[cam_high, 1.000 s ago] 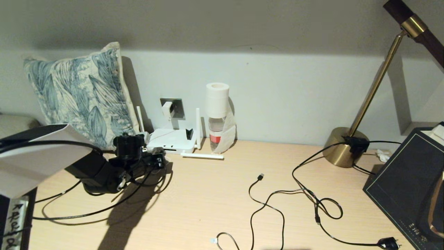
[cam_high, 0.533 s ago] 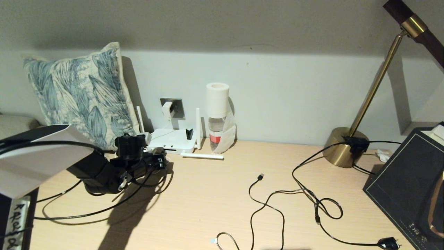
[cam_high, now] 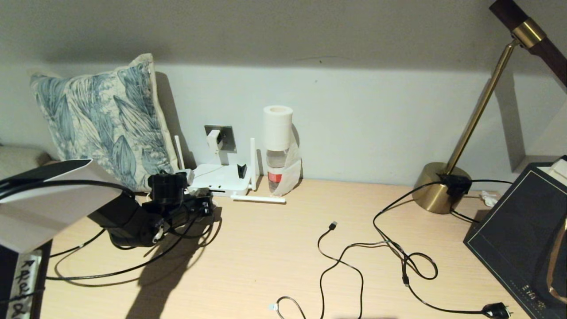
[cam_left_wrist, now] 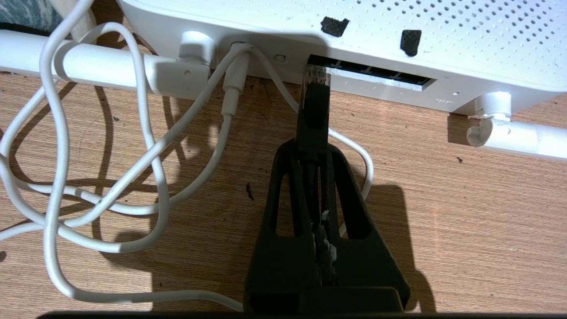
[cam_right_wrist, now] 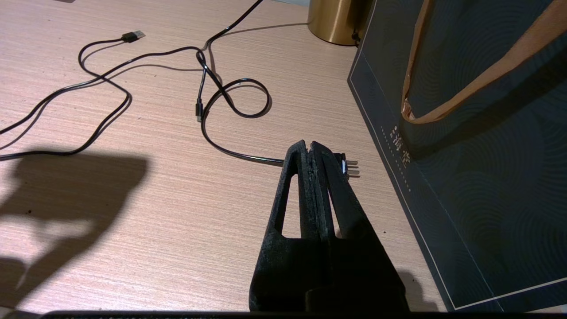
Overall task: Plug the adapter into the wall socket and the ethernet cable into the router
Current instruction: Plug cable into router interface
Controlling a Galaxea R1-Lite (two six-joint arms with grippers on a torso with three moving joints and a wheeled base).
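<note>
The white adapter (cam_high: 213, 138) sits in the grey wall socket (cam_high: 227, 138) on the back wall, its thin white cord (cam_left_wrist: 155, 146) looping on the desk to the router (cam_high: 219, 179). My left gripper (cam_left_wrist: 312, 153) is shut on the ethernet cable (cam_left_wrist: 313, 113) just behind its clear connector (cam_left_wrist: 315, 75), whose tip is at the leftmost dark port on the router's (cam_left_wrist: 398, 26) edge. In the head view the left gripper (cam_high: 204, 204) is just in front of the router. My right gripper (cam_right_wrist: 309, 148) hangs shut and empty over the desk's right side.
A leaf-print pillow (cam_high: 102, 119) leans left of the router. A bottle with a paper roll (cam_high: 277, 148) stands to its right. Black cables (cam_high: 376, 248), a chunky plug (cam_right_wrist: 347, 166), a brass lamp base (cam_high: 438, 186) and a dark bag (cam_high: 522, 235) fill the right side.
My left gripper has edged slightly toward the router with the ethernet cable. The right arm has not moved.
</note>
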